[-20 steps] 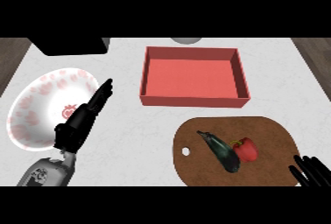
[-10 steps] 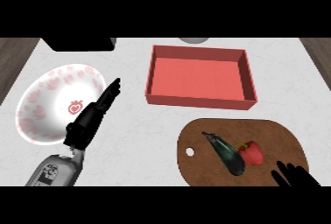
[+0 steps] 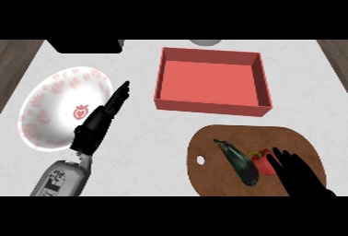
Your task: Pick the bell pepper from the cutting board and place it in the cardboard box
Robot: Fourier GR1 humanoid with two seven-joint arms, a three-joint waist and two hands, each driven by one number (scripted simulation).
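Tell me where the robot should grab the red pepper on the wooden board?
Probably around its round red body, coming from above and the right. The bell pepper lies on the cutting board with the dark eggplant close along its left side, so fingers fit better on the right, where the open right hand hovers.

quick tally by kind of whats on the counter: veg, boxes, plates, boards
vegetables: 2 (bell pepper, eggplant)
boxes: 1 (red box)
plates: 1 (plate)
boards: 1 (cutting board)
total: 5
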